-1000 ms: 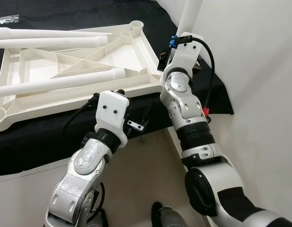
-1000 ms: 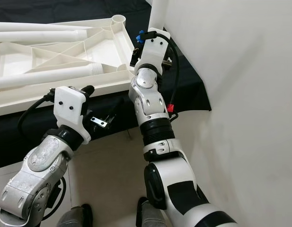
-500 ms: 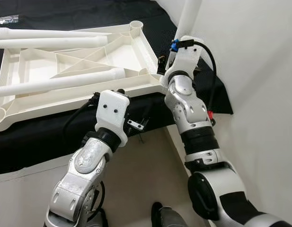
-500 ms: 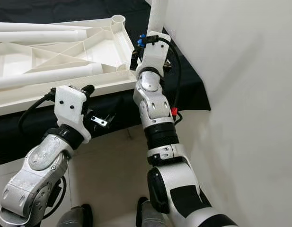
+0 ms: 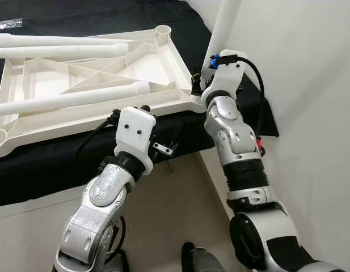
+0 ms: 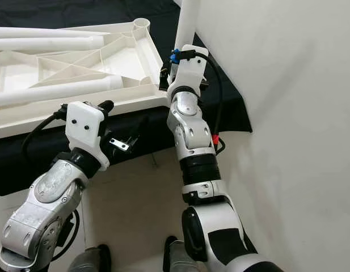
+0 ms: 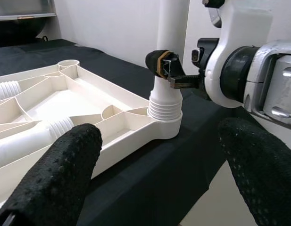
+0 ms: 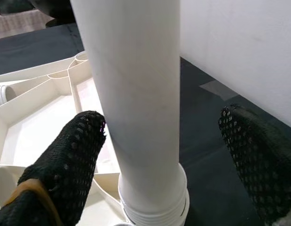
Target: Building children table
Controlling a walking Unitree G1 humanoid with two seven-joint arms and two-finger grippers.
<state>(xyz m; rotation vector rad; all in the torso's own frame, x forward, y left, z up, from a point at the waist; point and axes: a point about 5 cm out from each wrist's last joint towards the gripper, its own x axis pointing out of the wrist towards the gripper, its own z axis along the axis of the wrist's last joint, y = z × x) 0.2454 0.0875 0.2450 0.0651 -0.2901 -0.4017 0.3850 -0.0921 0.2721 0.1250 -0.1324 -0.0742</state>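
Upper right of frame, your right pincer [image 8: 159, 155] stands wide open around the upright leg [image 6: 188, 22], gripping nothing. Leg sits in the tabletop [image 5: 89, 85] corner socket; close and twist next.

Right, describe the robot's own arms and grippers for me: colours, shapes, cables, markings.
Both arms are silver, jointed segments with black ribbed collars, each ending in a white boxy wrist housing. The left gripper and right gripper have thick black fingers with a dotted texture. Black cables loop from each wrist; the right wrist carries a blue clip, its forearm a small red tag.
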